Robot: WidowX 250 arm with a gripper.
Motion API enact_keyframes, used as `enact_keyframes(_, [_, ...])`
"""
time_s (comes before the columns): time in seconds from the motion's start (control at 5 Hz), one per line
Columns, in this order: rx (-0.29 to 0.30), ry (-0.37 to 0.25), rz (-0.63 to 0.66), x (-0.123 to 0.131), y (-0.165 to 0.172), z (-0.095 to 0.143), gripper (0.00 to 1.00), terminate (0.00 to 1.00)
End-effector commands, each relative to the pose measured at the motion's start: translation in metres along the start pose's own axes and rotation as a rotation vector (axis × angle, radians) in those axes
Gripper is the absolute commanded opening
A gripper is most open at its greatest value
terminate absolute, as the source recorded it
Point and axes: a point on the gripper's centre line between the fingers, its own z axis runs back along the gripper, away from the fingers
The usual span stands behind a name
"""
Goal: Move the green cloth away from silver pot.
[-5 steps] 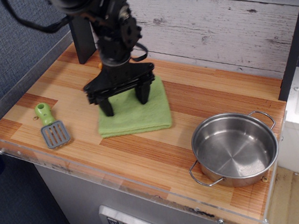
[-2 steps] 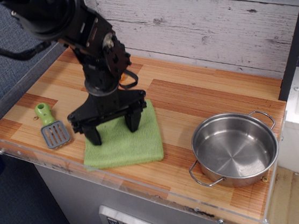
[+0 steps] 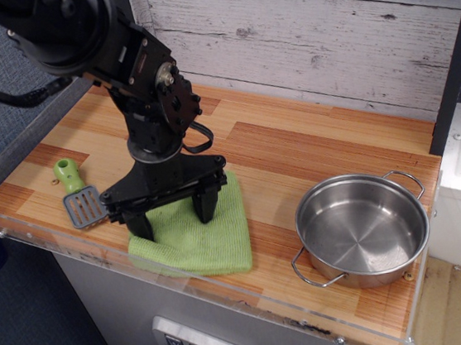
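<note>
The light green cloth (image 3: 203,239) lies flat near the front edge of the wooden counter, left of the silver pot (image 3: 362,228). A strip of bare wood separates cloth and pot. My black gripper (image 3: 173,218) stands over the cloth with its two fingers spread wide; the fingertips (image 3: 140,229) press down on the cloth's left and middle parts. The arm hides the cloth's back edge. The pot is empty and upright at the front right.
A grey spatula with a green handle (image 3: 77,194) lies left of the cloth, close to one of my fingers. A clear acrylic rim (image 3: 228,293) runs along the counter's front edge. A dark post (image 3: 450,56) stands at the right; a plank wall is behind.
My gripper has dragged the cloth toward the front edge and slightly left, farther from the back wall. The pot and spatula have not moved.
</note>
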Motion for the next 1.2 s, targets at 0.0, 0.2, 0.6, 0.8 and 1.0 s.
enact_keyframes(0.0, [-0.034,-0.064,0.050,0.022,0.010,0.026,1.00,0.00])
enact_keyframes(0.2, [-0.047,-0.073,0.072,0.031,0.010,0.033,1.00,0.00])
enact_keyframes(0.6, [-0.096,-0.095,0.117,0.051,0.003,0.063,1.00,0.00])
enact_keyframes(0.8, [-0.132,-0.113,0.126,0.058,-0.004,0.087,1.00,0.00])
enact_keyframes(1.0, [-0.167,-0.123,0.141,0.061,-0.008,0.111,1.00,0.00])
